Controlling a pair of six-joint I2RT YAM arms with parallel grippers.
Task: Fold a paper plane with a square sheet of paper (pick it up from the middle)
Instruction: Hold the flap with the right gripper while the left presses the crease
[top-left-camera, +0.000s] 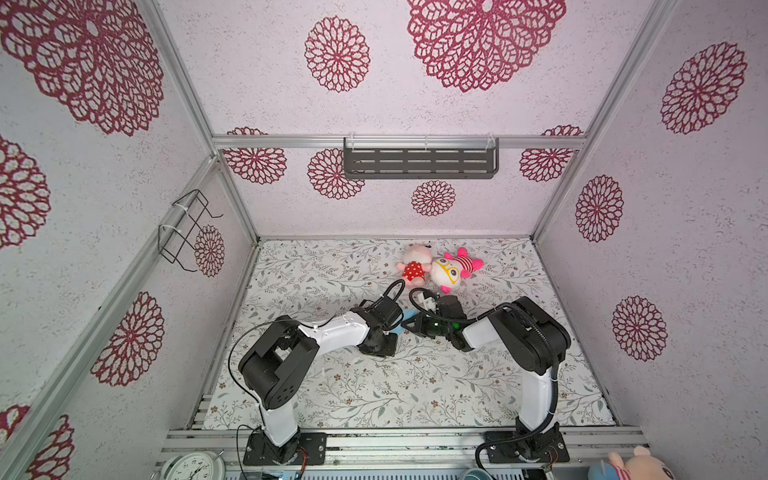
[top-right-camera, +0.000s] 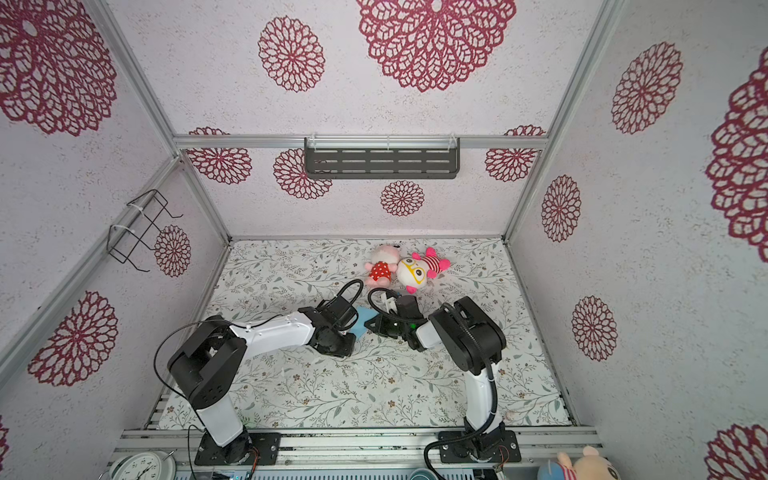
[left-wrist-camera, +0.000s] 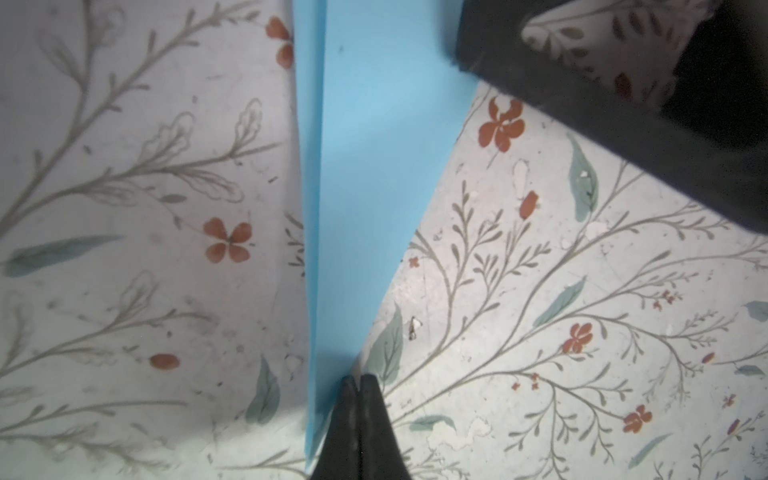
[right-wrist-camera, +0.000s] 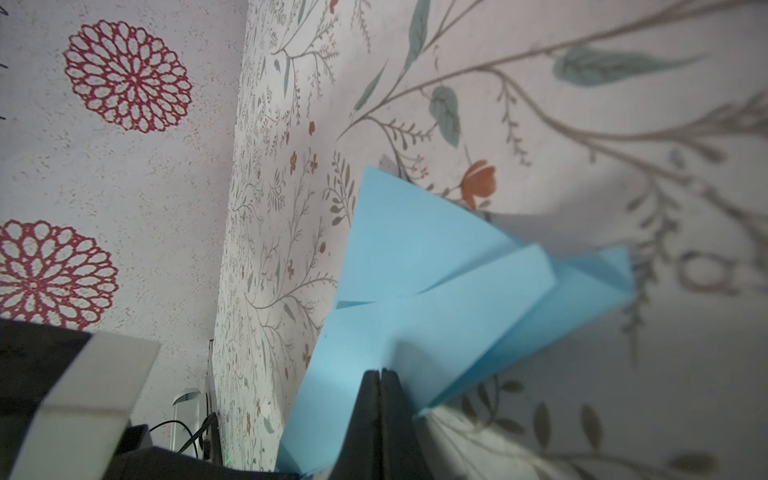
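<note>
Paper (right-wrist-camera: 436, 291) already a winged dart; left gripper (left-wrist-camera: 357, 380), right gripper (right-wrist-camera: 380, 372) closed tight at it, hold unclear; only final creasing probably left.

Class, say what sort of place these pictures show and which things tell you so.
Probably a robot test booth, not a home: an aluminium frame holds wallpapered panels, and the left arm and right arm are bolted to a rail at the table edge.

Plush toys (top-left-camera: 444, 270) rearward, front mat (top-left-camera: 415, 390) open.
</note>
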